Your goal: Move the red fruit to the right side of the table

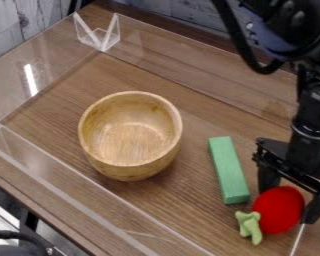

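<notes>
— Where's the fruit, and why are you parked over it like that?

— The small bright red rounded toy fruit with the green leafy cap (275, 210) lies at the near right corner of the brown wood-grain table (136, 80), close to the low clear acrylic wall (29, 60). My black gripper (292, 193) hangs straight down over it, jaws spread wide, one on each side of the red body. Since it moves along with the jaws I judge I'm gripping it, and since it already sits on the right side, I'd say the move is about finished.

— And the rest?

— Just left of the fruit lies a flat green rectangular block (228, 168), close beside it but not touching. A round wooden bowl (129, 133) stands empty near the middle, well apart.

— Count them.

— One fruit, one block, one bowl, one gripper.
</notes>
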Motion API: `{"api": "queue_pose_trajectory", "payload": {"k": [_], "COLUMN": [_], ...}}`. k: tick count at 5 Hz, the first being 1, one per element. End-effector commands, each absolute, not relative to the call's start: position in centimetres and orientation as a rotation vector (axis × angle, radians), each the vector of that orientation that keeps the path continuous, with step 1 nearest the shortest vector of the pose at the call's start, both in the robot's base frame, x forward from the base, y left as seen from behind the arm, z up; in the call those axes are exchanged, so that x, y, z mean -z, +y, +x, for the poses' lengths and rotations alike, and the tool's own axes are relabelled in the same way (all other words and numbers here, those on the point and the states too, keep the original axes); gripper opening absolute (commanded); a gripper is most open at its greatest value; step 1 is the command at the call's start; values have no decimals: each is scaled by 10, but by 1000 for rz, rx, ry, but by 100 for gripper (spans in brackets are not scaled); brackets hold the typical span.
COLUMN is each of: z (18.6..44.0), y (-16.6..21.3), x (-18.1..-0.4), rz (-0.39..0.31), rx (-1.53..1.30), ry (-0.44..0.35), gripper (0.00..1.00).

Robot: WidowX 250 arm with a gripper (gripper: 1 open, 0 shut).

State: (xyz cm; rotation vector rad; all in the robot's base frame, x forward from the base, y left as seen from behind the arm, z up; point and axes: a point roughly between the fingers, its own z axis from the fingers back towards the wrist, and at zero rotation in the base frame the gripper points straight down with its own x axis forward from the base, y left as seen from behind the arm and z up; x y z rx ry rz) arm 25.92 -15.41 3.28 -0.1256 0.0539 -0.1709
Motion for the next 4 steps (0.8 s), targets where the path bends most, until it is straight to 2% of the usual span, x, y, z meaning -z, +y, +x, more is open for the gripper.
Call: {"api": "queue_pose_trajectory", "payload": {"k": [1,2,3,4], "z": [262,261,266,264], "y": [-154,-154,-156,-157], "x": [-44,-56,-53,-51], "rz": [-135,-130,-125,-121], "rx": [116,64,53,24], "ry": [17,3,-9,-8], "gripper": [0,0,100,100]}}
